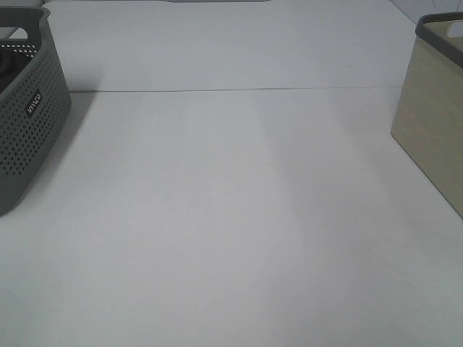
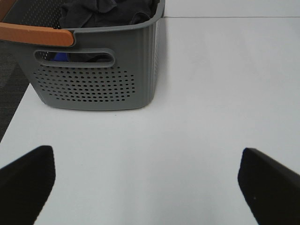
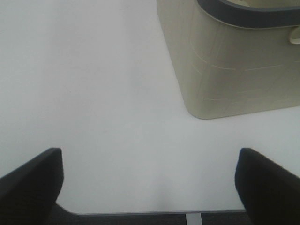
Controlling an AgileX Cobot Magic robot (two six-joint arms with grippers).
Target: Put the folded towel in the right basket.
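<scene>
Neither arm shows in the high view; only the wrist cameras catch the grippers. The left gripper (image 2: 147, 185) hangs well above the white table (image 1: 231, 217), aimed at the gray basket (image 2: 96, 70), which stands a little ahead of it. Its 2 black fingers (image 2: 26, 183) sit at the picture's lower corners, spread wide, with bare table between them, holding and touching nothing. The right gripper (image 3: 150, 187) hovers near a table edge, facing the beige basket (image 3: 234, 65), and its fingers (image 3: 30, 185) are likewise spread wide and empty.

In the high view the gray basket (image 1: 25, 108) stands at the table's left edge and the beige basket (image 1: 434, 123) at the right, well apart, with bare table between. Both are cut off by the frame.

A dark gray heap of cloth (image 2: 108, 11) lies inside the gray basket, crumpled rather than neatly folded; whether this is the towel is hard to say. Something blue shows through the basket's handle slot, too small to make out. An orange bar (image 2: 35, 33) crosses the basket's near corner. The beige basket's inside is almost wholly hidden; only its dark rim (image 3: 253, 14) shows.
</scene>
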